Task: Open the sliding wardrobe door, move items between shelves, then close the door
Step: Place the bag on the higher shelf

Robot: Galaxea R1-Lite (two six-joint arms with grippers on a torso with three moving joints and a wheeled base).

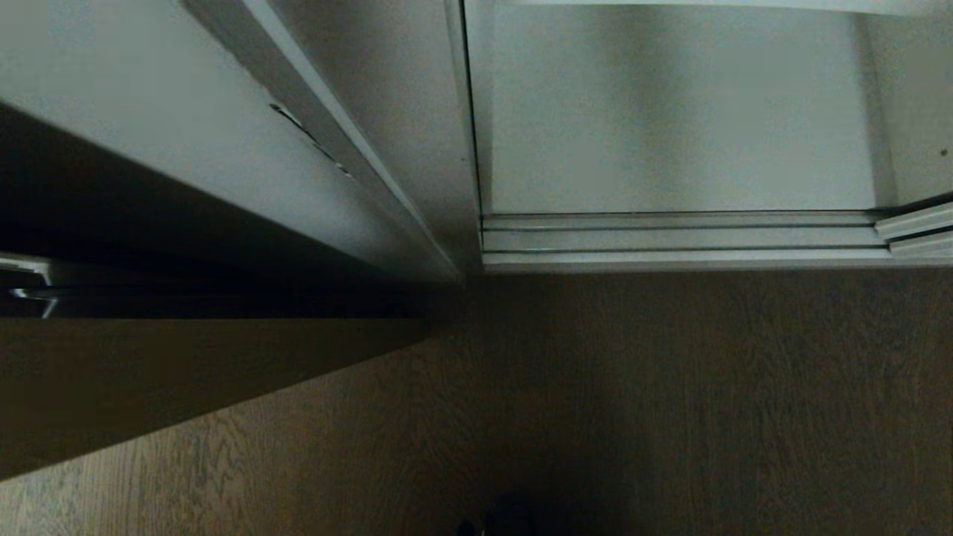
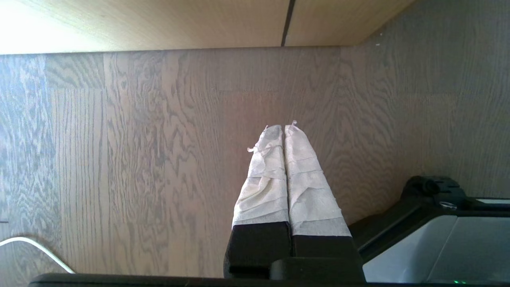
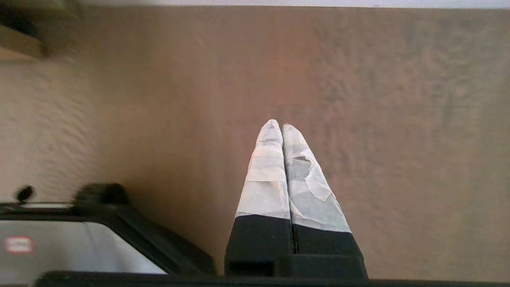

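In the head view a white wardrobe compartment stands open at the upper right. Its flat white bottom board (image 1: 670, 112) lies bare behind the floor tracks (image 1: 670, 238). The slim silver lower frame of the sliding wardrobe door (image 1: 916, 223) rests on the tracks at the far right. The items are out of view. Neither arm shows in the head view. My left gripper (image 2: 283, 129) is shut, empty and points at the wood floor. My right gripper (image 3: 279, 126) is also shut and empty over the floor.
A white side panel (image 1: 223, 149) slants across the upper left, with a dark gap and a tan wood panel (image 1: 149, 372) below it. My own base (image 2: 438, 239) sits beside the left gripper. A white cable (image 2: 36, 247) lies on the floor. Tan cabinet fronts (image 2: 159, 24) stand beyond.
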